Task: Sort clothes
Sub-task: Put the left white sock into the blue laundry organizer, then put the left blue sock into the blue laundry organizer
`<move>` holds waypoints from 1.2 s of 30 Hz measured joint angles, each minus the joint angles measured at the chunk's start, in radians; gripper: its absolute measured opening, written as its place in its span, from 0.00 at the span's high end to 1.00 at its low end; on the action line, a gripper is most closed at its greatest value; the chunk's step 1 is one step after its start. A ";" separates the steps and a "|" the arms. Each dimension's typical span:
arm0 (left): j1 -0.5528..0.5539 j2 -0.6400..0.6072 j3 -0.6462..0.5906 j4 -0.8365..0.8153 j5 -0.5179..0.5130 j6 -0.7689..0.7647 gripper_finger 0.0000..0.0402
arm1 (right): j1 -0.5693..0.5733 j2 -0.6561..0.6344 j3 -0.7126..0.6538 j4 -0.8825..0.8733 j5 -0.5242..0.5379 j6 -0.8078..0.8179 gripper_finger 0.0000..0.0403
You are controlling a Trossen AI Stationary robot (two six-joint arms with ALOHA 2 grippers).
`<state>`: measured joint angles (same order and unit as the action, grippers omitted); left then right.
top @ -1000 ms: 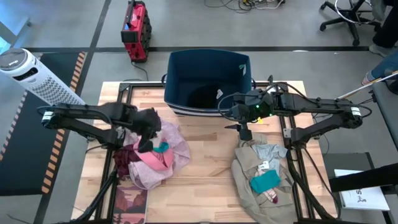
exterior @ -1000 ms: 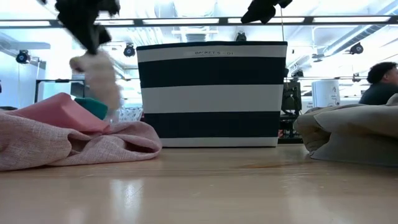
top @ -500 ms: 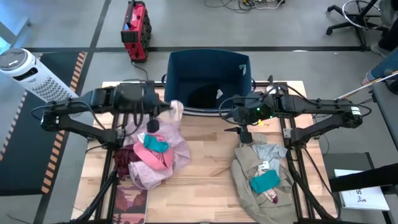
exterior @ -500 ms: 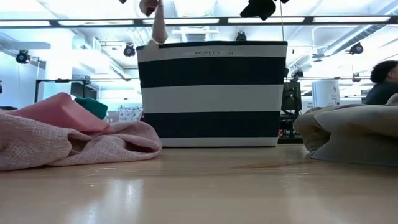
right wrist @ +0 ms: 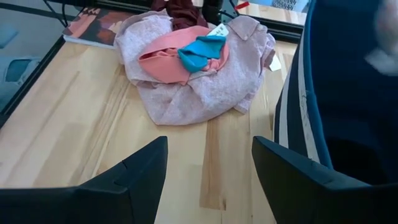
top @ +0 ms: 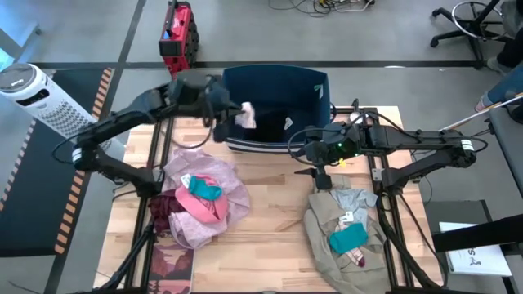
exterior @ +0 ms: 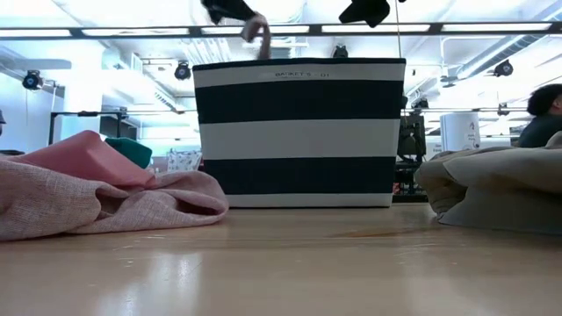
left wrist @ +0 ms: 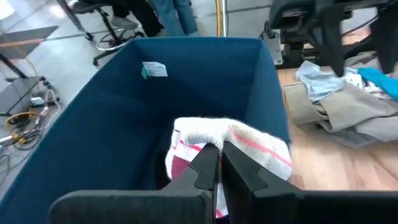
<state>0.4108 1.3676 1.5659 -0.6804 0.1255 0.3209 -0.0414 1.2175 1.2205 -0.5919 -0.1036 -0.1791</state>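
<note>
- my left end effector (left wrist: 219, 163) pinches a small white-and-pink cloth (left wrist: 249, 144) over the navy bin (top: 315, 91), ready to drop.
- my right end effector (right wrist: 208, 163) waits spread above the desk (top: 270, 220).

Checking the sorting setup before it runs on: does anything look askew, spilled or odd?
Nothing stands out. The left gripper holds a white-and-pink cloth over the navy bin, which stands upright; both clothes piles sit on the table.
</note>
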 joint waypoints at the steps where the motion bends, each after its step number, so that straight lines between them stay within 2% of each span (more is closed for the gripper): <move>1: 0.011 0.029 0.020 0.002 0.013 0.011 1.00 | 0.000 0.000 0.000 -0.001 0.000 0.006 0.47; 9: 0.070 0.214 0.113 0.000 0.130 0.067 1.00 | 0.003 0.000 0.000 -0.024 -0.010 0.083 0.50; 15: 0.076 0.302 0.124 -0.017 0.146 0.083 0.96 | 0.006 0.000 0.000 -0.032 -0.012 0.102 0.50; 22: 0.076 0.326 0.124 -0.010 0.145 0.090 0.76 | 0.006 0.000 0.000 -0.049 -0.012 0.096 0.50; 30: 0.074 0.280 0.124 -0.027 0.110 0.103 0.49 | 0.008 0.000 0.000 -0.050 -0.009 0.086 0.43; 33: 0.059 0.240 0.122 -0.065 0.109 0.125 0.45 | 0.016 0.000 0.000 -0.056 -0.008 0.082 0.41; 36: 0.026 0.190 0.121 -0.137 0.109 0.140 0.45 | 0.028 0.000 0.000 -0.057 -0.008 0.072 0.39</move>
<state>0.4364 1.5576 1.6872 -0.8175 0.2342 0.4608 -0.0137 1.2175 1.2209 -0.6491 -0.1120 -0.1070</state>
